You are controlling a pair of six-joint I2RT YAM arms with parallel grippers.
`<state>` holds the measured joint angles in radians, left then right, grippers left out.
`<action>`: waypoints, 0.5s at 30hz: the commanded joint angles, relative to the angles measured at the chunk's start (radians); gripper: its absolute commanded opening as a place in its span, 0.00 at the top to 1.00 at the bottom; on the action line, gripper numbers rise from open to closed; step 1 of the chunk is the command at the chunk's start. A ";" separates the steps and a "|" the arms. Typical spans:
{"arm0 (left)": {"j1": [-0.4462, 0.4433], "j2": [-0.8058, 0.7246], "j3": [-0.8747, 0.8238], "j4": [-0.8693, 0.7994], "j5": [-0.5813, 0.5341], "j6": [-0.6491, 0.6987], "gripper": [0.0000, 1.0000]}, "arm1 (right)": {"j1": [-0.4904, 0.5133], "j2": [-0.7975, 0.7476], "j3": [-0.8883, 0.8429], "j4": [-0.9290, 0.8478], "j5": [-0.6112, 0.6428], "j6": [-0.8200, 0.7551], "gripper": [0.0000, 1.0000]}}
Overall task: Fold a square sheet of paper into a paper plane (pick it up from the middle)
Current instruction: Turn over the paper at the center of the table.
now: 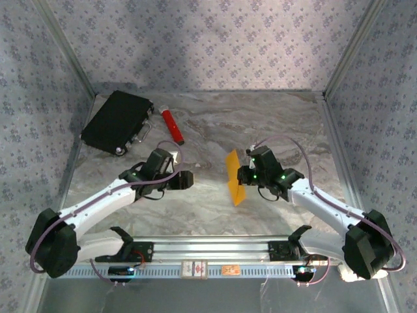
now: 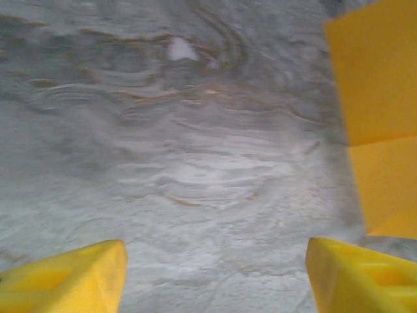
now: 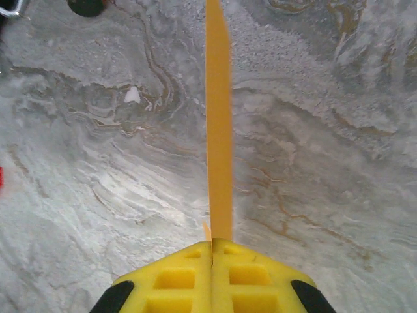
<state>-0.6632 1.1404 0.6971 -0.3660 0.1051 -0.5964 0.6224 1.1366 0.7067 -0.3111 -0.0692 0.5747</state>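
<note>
- Top external view, far left: a black case point(image 1: 117, 121) and a red cylinder point(image 1: 172, 126) lie beyond the left hand point(image 1: 184, 180), well apart from it and out of the work.
- That left hand has its fingers point(image 2: 65, 280) spread wide with nothing between them. It is low over the table and points toward the square sheet of paper point(image 1: 234, 176), which stands just off its right fingertip.
- The sheet is held upright on edge between the two hands. It already carries a crease, seen from the left wrist point(image 2: 378, 98).
- The right hand point(image 1: 246, 175) is clamped tight on one edge of the sheet, and its wrist camera sees the paper point(image 3: 219, 130) edge-on, running straight out from the pressed fingers.
- Risks, as I judge them:
  - Pinched at one edge only, the thin sheet could droop, twist or slip.
  - The left hand closing off-centre could crumple it or skew the next fold.
  - A bump from the open fingers could push the sheet out of the grip.
- The table point(image 1: 260, 124) is smooth grey-brown marbled stuff, likely slick under paper. Floral-patterned walls and metal posts enclose it on three sides.
</note>
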 commanded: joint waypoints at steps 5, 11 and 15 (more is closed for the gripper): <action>0.028 -0.085 -0.041 -0.081 -0.240 0.148 0.00 | 0.076 0.015 0.111 -0.265 0.316 -0.089 0.97; 0.092 -0.145 -0.042 -0.058 -0.167 0.157 0.00 | 0.115 0.106 0.214 -0.414 0.533 -0.083 0.97; 0.203 -0.177 -0.072 -0.010 -0.029 0.112 0.00 | 0.153 0.208 0.301 -0.504 0.698 -0.060 0.97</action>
<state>-0.5171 0.9882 0.6418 -0.4065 -0.0116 -0.4660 0.7494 1.2922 0.9440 -0.6891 0.4347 0.5072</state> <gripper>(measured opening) 0.996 0.052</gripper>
